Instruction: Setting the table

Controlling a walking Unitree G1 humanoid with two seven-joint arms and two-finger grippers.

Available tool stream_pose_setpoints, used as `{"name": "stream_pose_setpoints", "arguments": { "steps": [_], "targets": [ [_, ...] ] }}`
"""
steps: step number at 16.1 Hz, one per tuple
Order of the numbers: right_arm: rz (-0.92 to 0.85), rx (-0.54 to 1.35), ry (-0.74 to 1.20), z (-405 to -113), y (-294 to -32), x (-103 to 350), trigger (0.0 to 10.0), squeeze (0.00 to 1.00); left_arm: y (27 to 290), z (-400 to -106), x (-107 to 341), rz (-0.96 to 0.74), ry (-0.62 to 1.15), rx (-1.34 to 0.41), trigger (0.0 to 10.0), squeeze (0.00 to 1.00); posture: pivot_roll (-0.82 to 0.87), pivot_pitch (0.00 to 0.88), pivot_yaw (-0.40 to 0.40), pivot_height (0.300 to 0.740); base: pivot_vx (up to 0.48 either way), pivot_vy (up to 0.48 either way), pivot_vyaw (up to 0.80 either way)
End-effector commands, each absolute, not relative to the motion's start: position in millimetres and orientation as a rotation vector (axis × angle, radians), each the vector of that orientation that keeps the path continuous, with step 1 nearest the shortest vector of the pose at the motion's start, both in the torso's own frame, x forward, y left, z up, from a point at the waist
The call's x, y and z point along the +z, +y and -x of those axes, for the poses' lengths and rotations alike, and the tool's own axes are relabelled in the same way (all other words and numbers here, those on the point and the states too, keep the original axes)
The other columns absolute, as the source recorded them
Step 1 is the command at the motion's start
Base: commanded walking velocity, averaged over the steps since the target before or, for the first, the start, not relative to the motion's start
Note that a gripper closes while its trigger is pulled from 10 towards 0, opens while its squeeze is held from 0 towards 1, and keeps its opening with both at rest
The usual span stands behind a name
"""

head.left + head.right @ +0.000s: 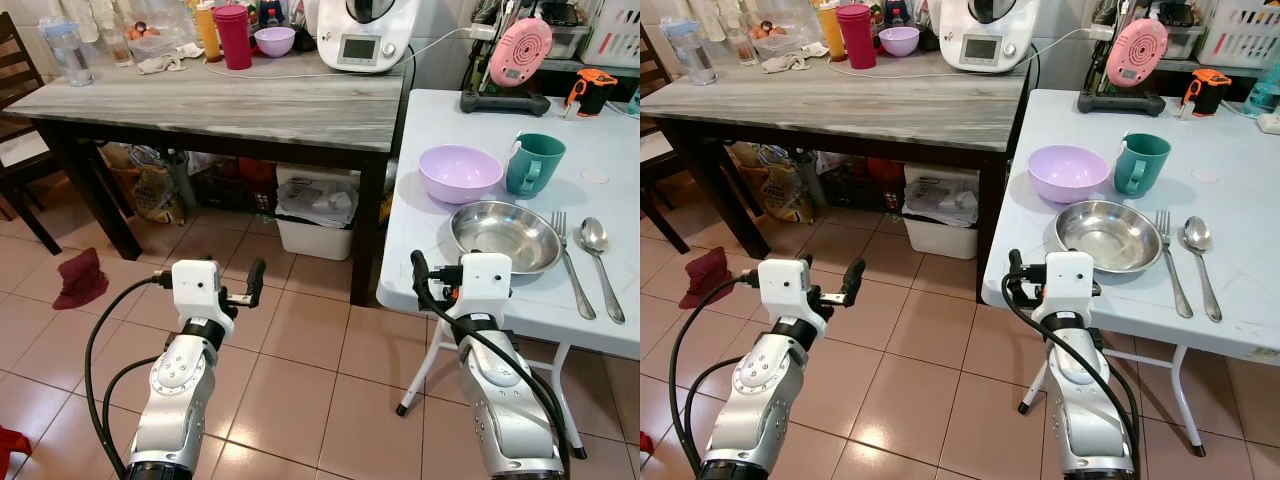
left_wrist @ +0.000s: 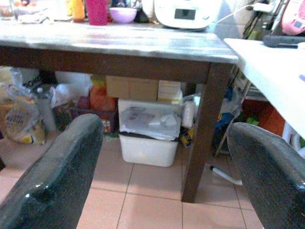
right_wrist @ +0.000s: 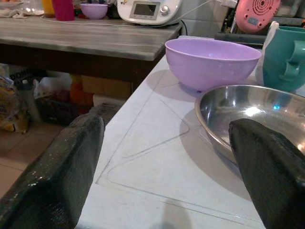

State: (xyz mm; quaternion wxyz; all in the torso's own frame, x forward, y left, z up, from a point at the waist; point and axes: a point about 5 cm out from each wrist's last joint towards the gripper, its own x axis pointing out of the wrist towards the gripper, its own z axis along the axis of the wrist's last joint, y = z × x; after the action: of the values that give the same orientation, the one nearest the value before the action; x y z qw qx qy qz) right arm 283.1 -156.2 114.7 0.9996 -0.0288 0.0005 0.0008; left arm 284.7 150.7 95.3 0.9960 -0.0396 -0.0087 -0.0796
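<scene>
Already the steel bowl (image 1: 505, 236) sits at the tabletop's (image 1: 450, 125) near edge, fork (image 1: 572, 262) and spoon (image 1: 600, 260) at its three o'clock (a diner's layout). Right gripper (image 3: 167, 167) hovers open-fingered before it; left gripper (image 2: 162, 167), open and empty, waits over the floor (image 1: 300, 340).

On the white table (image 1: 480, 290) sit a lilac bowl (image 1: 460, 172) and a teal mug (image 1: 533, 163) side by side, a steel bowl (image 1: 505, 236) in front, then a fork (image 1: 572, 262) and spoon (image 1: 600, 258) lying parallel.
</scene>
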Motion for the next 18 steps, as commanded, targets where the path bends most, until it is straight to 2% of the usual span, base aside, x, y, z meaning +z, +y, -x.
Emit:
{"name": "stream_pose_setpoints", "arguments": {
  "steps": [1,4,10,11,14,18],
  "targets": [
    [0.056,0.002,-0.013,-283,-156,120,10.0,0.00,151,-285,96,0.059,-0.022,-0.183,10.0,0.00,-0.18,0.049,0.050,0.740,0.000,0.000,0.00],
    [0.048,0.013,-0.013,-280,-156,119,10.0,0.00,154,-279,88,0.029,0.004,-0.185,10.0,0.00,-0.18,0.055,0.054,0.740,0.000,0.000,0.00],
    [0.049,0.028,-0.018,-277,-152,121,10.0,0.00,154,-280,95,0.016,-0.017,-0.190,10.0,0.00,-0.18,0.076,0.054,0.740,0.000,0.000,-0.78],
    [0.064,0.054,-0.067,-276,-148,132,10.0,0.00,153,-281,101,0.036,-0.033,-0.198,10.0,0.00,-0.18,0.088,0.052,0.740,0.000,0.000,0.00],
    [0.066,0.073,-0.040,-277,-140,133,10.0,0.00,146,-283,109,0.065,-0.053,-0.224,10.0,0.00,-0.18,0.094,0.051,0.740,0.000,0.000,0.00],
    [0.041,0.076,-0.037,-276,-139,130,10.0,0.00,148,-283,113,0.070,-0.054,-0.217,10.0,0.00,-0.18,0.102,0.054,0.740,0.000,-0.394,0.00]
  ]
}}
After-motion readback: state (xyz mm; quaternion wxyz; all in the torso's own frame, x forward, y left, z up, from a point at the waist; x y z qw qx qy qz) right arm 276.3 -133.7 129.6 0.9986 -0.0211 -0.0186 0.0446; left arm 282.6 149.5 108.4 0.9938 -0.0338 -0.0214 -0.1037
